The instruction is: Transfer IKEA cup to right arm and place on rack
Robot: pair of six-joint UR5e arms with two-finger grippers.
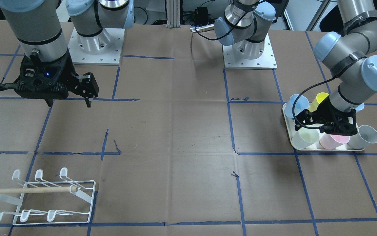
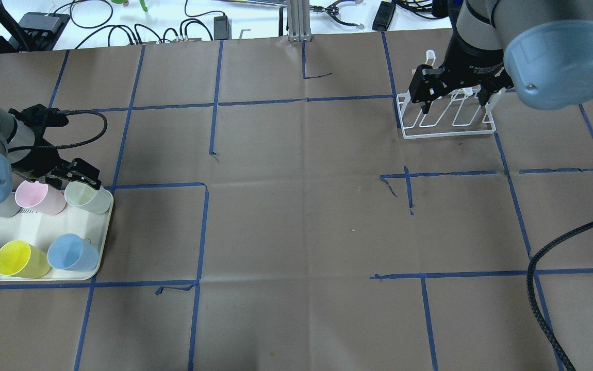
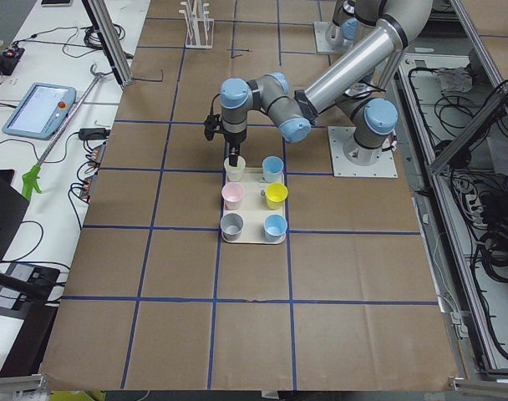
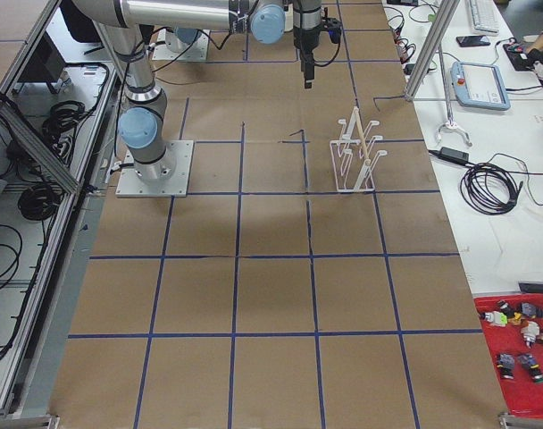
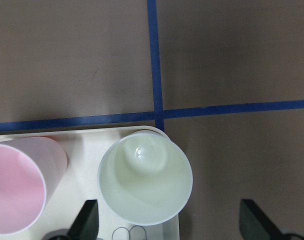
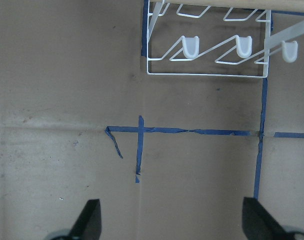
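Pale green cup (image 5: 144, 177) upright in corner of tray (image 2: 38, 226), not lifted. Your left gripper (image 5: 171, 220) hangs over it, jaws wide, one finger between it and pink cup (image 5: 14, 187), other out past tray edge; grips nothing. Right gripper (image 1: 69, 101) also spread wide, empty, above table near rack (image 1: 28, 190). Rack prongs bare. You're barely started, by look of it: grasp, hand-over and hanging all left.
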